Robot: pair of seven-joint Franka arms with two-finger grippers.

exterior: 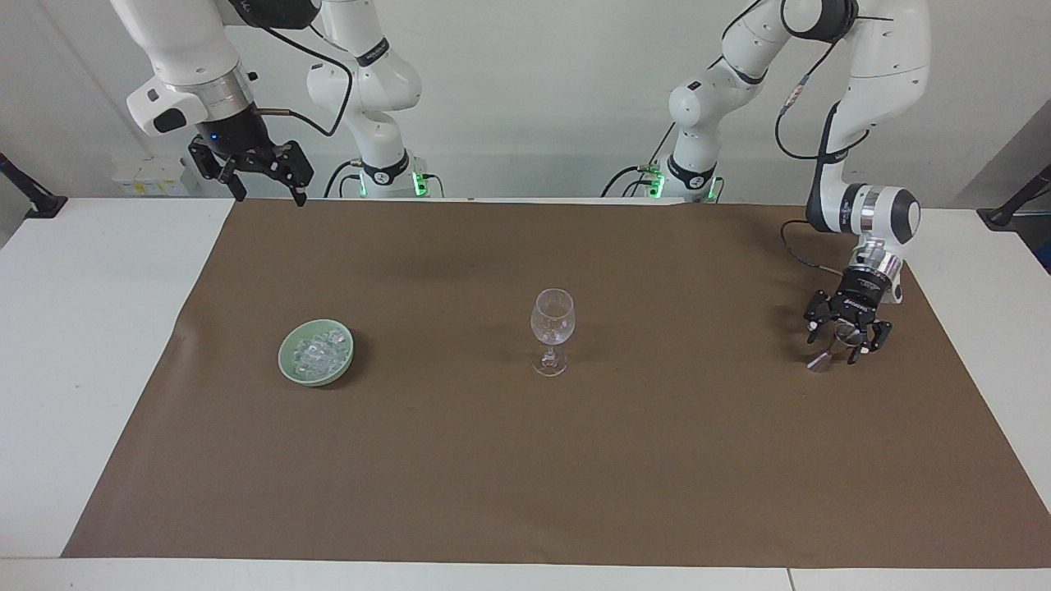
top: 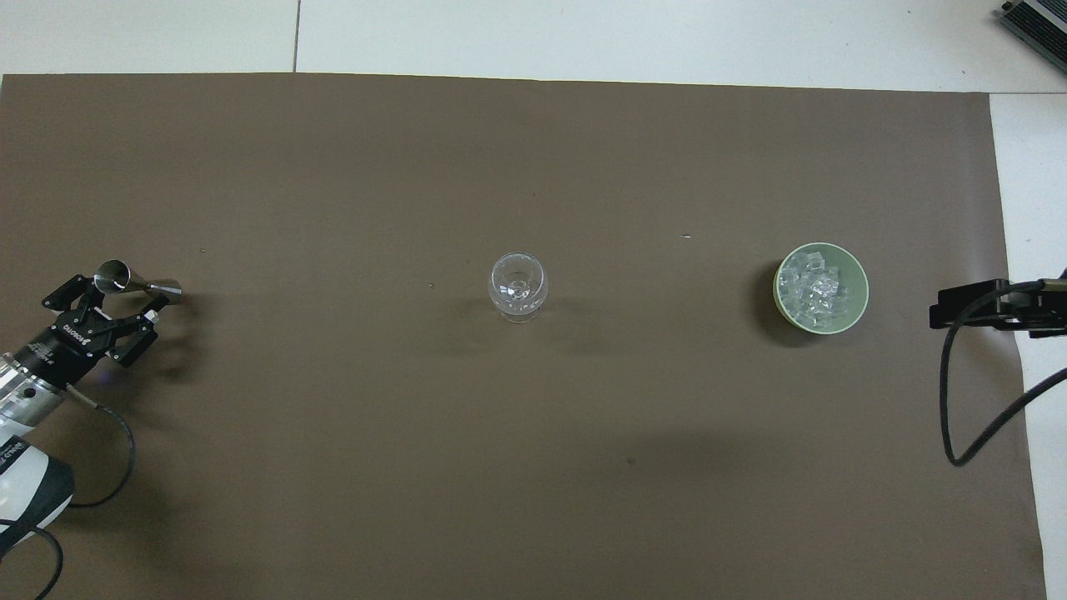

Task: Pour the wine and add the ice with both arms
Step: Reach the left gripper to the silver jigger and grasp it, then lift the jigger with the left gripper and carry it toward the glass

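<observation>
Left gripper (exterior: 846, 338) around metal jigger (top: 137, 283)

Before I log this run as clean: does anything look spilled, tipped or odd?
Nothing spilled. The metal jigger stands upright, with the left claw around it. The wine glass stands upright; the ice sits inside its green bowl.

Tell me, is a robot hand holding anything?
Cannot be told: the left gripper is down at the metal measuring cup's narrow middle, jaws around it. The right gripper holds nothing.
</observation>
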